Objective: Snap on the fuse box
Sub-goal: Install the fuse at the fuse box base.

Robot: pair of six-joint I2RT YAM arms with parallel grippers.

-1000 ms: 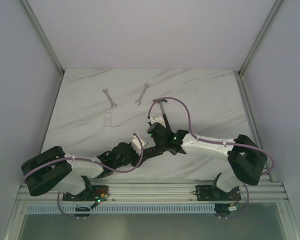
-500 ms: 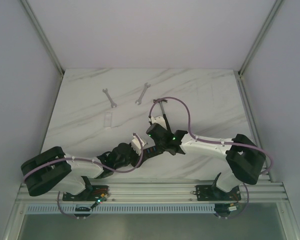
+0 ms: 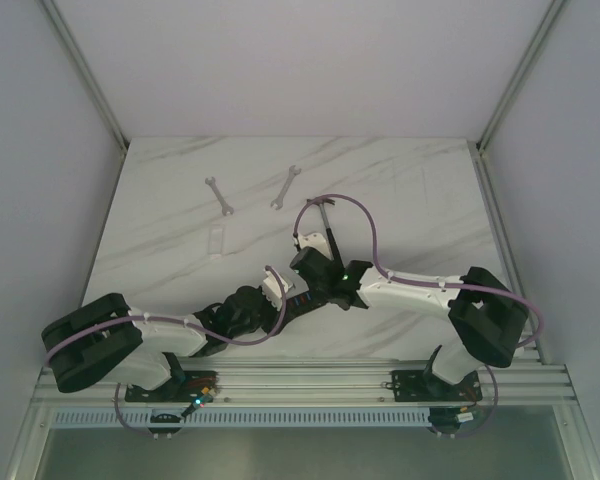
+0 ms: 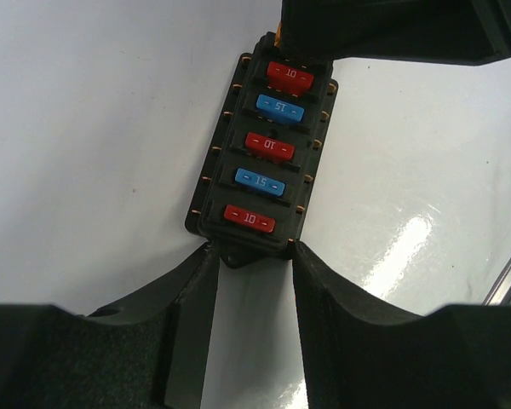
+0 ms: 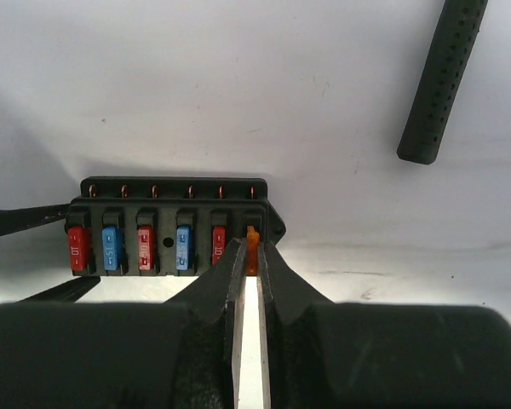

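The fuse box [image 4: 257, 164], a small black box with red and blue fuses in a row, lies flat on the white table. My left gripper [image 4: 251, 253] is shut on its near short end, one fingertip against each corner. In the right wrist view the fuse box [image 5: 166, 203] runs crosswise, and my right gripper [image 5: 252, 249] is shut on an orange fuse [image 5: 253, 235] standing in the box's end slot. From above, both grippers [image 3: 298, 288] meet over the box and hide part of it.
A black textured hammer handle [image 5: 439, 81] lies beyond the box to the right. Two silver wrenches [image 3: 218, 195] [image 3: 286, 187] and a clear rectangular piece [image 3: 216, 240] lie farther back on the left. Grey walls enclose the table.
The right arm has shifted slightly to the left and a little nearer, with its gripper still at the box. The left arm has hardly moved.
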